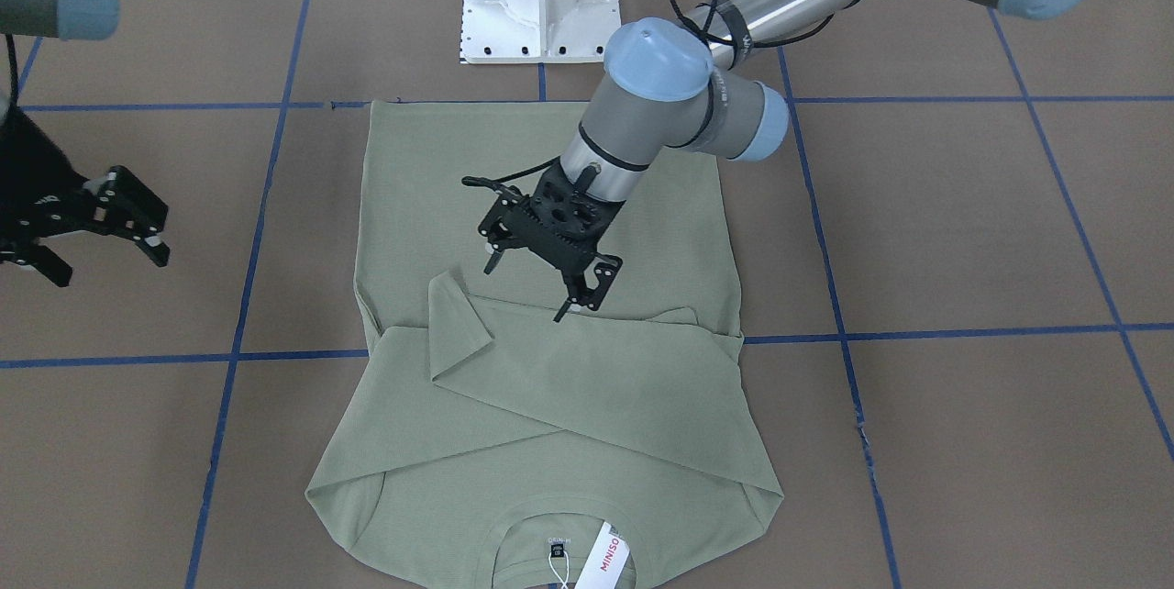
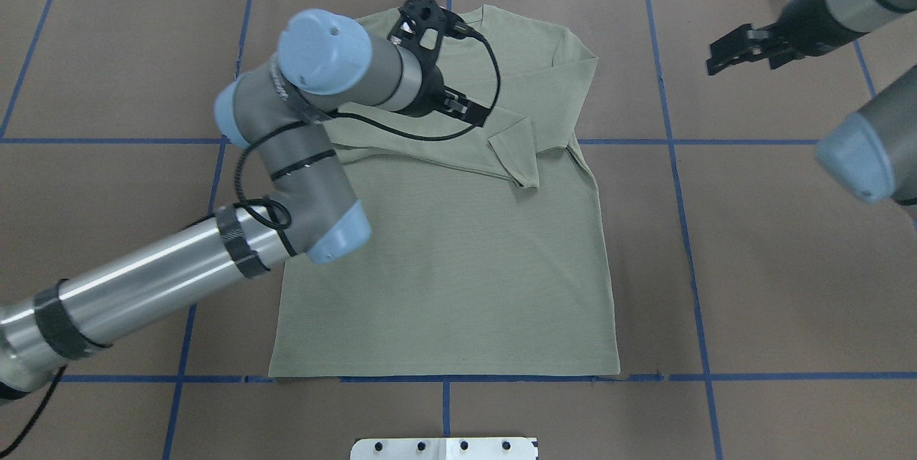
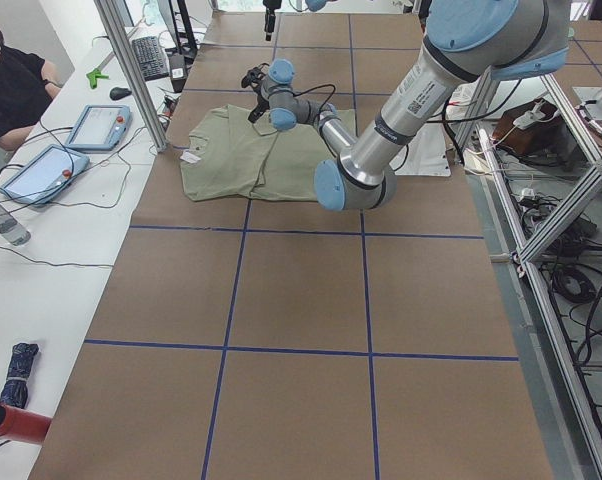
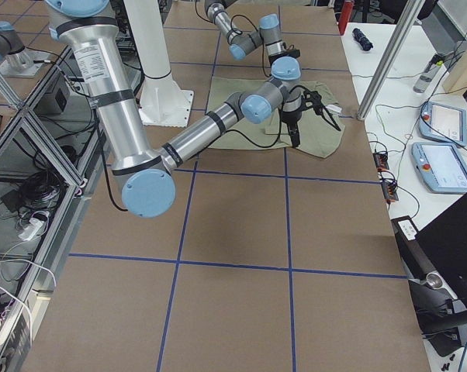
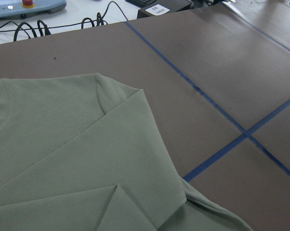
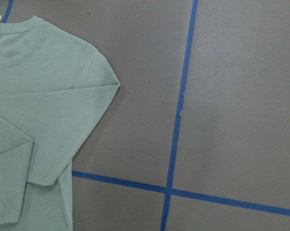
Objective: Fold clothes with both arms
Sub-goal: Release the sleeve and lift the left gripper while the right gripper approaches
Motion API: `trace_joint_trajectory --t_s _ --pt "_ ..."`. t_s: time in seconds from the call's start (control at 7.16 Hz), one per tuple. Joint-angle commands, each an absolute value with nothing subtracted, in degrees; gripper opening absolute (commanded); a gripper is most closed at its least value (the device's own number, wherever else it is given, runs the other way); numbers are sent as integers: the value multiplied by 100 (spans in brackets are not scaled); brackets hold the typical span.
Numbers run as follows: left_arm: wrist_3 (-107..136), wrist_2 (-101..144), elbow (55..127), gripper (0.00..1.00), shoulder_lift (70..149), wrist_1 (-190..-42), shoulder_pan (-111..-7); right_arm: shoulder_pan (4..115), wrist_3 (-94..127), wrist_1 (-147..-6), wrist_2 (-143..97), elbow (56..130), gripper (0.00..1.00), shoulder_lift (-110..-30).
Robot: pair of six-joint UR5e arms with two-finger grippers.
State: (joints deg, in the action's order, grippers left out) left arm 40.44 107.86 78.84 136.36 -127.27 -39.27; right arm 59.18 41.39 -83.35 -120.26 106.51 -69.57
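Note:
The clothes are one sage-green long-sleeved shirt [image 1: 569,387] [image 2: 458,266], lying flat on the brown table with both sleeves folded across the chest. Its white hang tag [image 1: 607,554] sits at the neck. My left gripper [image 1: 528,288] [image 2: 469,107] hovers open and empty well above the shirt, close to the edge of the folded sleeve. The folded cuff [image 1: 454,305] lies a short way beside it. Off to the side of the shirt, my right gripper [image 1: 110,261] [image 2: 725,55] hangs open over bare table, holding nothing. Both wrist views show the shirt [image 5: 63,144] [image 6: 39,96] and table, no fingers.
Blue tape lines [image 1: 238,355] divide the table into squares. The white pedestal base [image 1: 541,2] stands beyond the shirt's hem. A person [image 3: 11,80] sits at a side table with teach pendants [image 3: 93,125] and cables past the shirt's neck end.

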Motion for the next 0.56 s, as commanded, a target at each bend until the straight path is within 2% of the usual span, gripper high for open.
trace_joint_trajectory --t_s 0.0,0.28,0.42 --pt "3150 11843 8524 100 12652 -12489 -4839 5004 4893 -8646 -11121 10049 100 -5964" --pt "2404 12153 8981 100 11860 -12550 -5351 4336 5342 -9017 -10174 9102 98 -4857" --pt "2112 12538 8982 100 11726 -12568 -5553 4055 5526 -9018 -9804 8496 96 -4408"
